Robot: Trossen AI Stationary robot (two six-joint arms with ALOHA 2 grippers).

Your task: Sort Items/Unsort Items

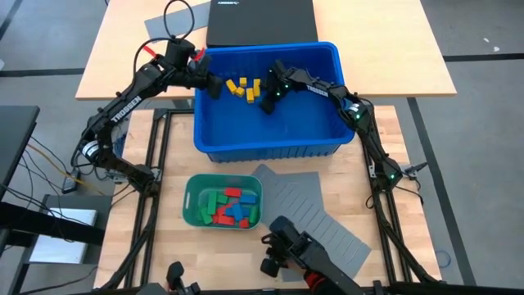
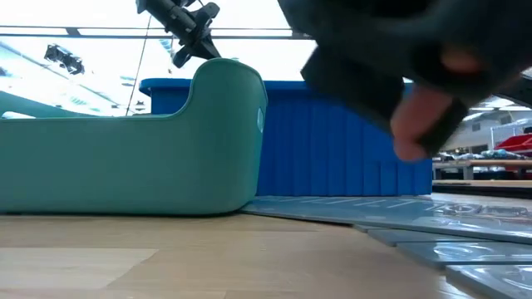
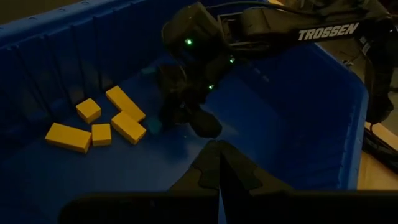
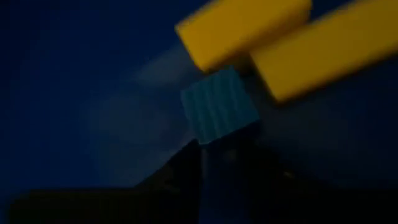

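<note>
Right gripper [image 1: 267,104], blue block [image 4: 219,104] at fingertips

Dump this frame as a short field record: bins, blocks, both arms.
large bin: blue rectangular plastic tub at the table's far side
tub contents: small yellow toy blocks in a loose cluster; a small teal-blue block next to them
small tray: teal-green oblong plastic tray in front of the tub, holding red, green and blue blocks
left gripper: high above the tub, jaws shut, holding nothing
right gripper: low in the tub by the yellow cluster, right at the teal-blue block
</note>
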